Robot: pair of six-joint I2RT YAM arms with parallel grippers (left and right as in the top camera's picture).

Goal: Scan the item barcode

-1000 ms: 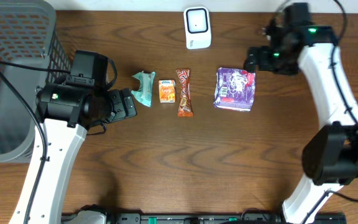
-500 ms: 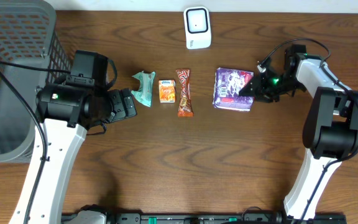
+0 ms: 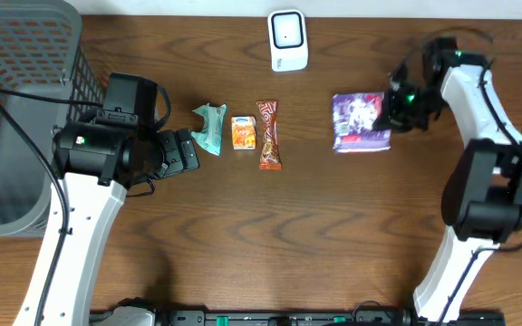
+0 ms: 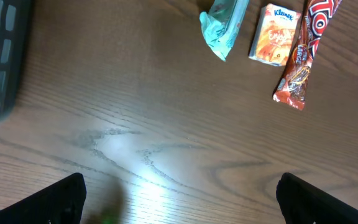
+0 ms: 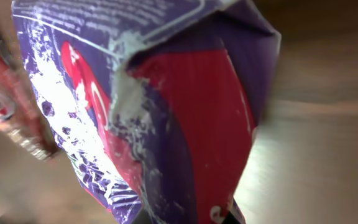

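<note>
Right gripper (image 3: 394, 101) is clamped on the purple snack bag (image 3: 359, 122) edge in the upper right, below-right of the white scanner (image 3: 288, 40), and the left gripper (image 3: 188, 152) sits mid-left, fingers wide apart.

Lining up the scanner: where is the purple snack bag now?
In the overhead view the purple snack bag is right of centre, pinched at its right edge by the right gripper, below-right of the white scanner.
</note>
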